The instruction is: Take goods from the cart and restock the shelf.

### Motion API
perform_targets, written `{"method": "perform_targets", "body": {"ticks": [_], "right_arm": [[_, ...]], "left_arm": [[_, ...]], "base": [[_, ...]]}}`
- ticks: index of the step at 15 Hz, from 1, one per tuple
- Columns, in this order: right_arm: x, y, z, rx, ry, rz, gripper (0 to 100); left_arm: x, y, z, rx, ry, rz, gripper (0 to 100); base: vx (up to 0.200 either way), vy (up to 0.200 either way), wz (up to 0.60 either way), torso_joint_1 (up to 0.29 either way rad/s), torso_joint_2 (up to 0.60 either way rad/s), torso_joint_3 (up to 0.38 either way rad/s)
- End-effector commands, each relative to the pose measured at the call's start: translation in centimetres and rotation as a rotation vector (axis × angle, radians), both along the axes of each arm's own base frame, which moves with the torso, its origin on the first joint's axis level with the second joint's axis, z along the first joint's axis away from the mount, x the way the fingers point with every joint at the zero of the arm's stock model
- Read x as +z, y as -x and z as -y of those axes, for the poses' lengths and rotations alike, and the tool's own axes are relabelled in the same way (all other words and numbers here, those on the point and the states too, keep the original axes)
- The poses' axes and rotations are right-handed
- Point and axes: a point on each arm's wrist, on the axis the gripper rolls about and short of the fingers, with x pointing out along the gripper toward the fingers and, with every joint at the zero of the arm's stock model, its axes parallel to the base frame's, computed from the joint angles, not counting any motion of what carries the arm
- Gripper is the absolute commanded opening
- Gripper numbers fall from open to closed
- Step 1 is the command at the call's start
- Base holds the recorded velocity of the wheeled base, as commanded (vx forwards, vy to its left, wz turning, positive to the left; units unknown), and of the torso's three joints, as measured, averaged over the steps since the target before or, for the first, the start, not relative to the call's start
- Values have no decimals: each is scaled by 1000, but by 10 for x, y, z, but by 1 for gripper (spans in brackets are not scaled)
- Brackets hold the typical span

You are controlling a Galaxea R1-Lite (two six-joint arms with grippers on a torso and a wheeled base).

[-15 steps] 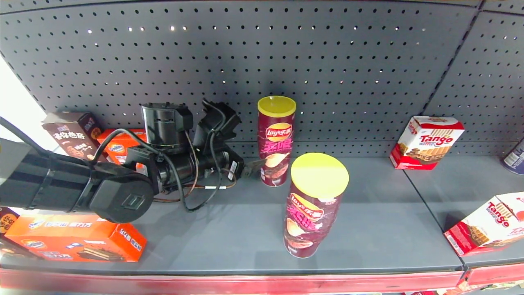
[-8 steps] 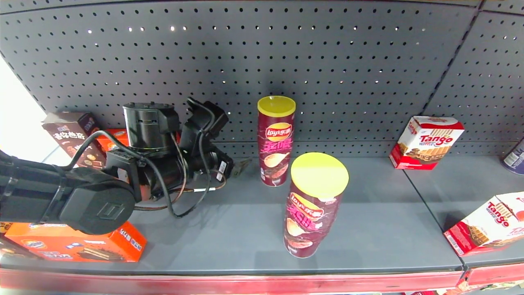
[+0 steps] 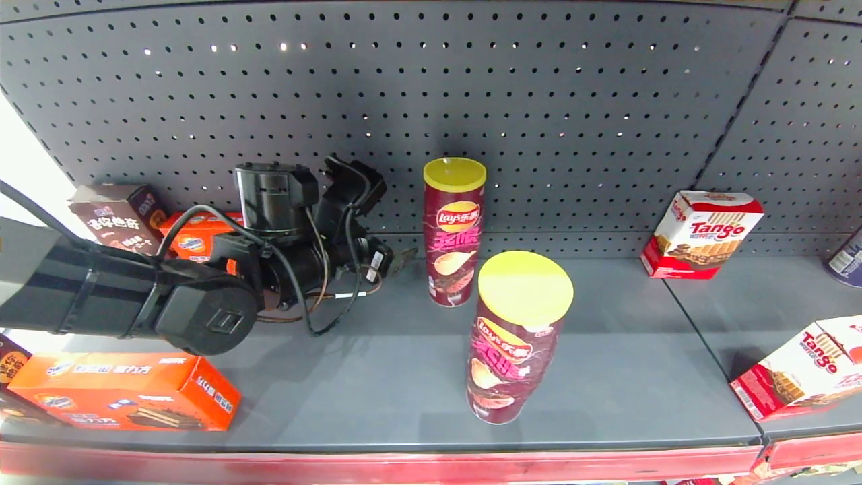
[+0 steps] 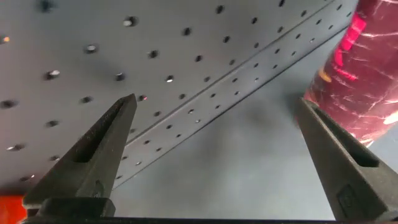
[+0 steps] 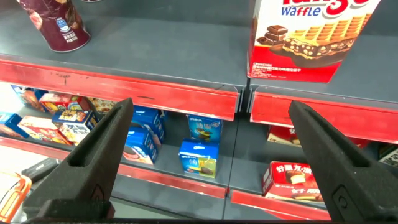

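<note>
An orange box lies flat at eight o'clock; a brown cookie box sits at nine; an upright wafer box at three; a tilted wafer box at four.

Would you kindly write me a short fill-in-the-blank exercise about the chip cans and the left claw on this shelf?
The rear chip can and the front chip can each have a ____ lid.
Both cans stand ____ on the shelf.
The left claw is ____ and holds nothing.
The orange box at the front edge lies to the robot's ____ of the cans.
Missing words: yellow, upright, open, left.
</note>
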Motion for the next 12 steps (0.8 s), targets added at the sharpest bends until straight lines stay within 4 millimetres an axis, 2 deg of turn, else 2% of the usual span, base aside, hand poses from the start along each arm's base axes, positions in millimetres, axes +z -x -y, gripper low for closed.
{"method": "perform_targets", "body": {"ticks": [1, 12], "right_arm": [[0, 0, 0, 1, 0, -1, 100], [0, 0, 0, 1, 0, -1, 100]], "left_arm": [[-7, -4, 4, -8, -5, -15, 100], [-11, -7, 14, -33, -2, -21, 100]], "base": [[0, 0, 0, 0, 0, 0], [0, 0, 0, 0, 0, 0]]}}
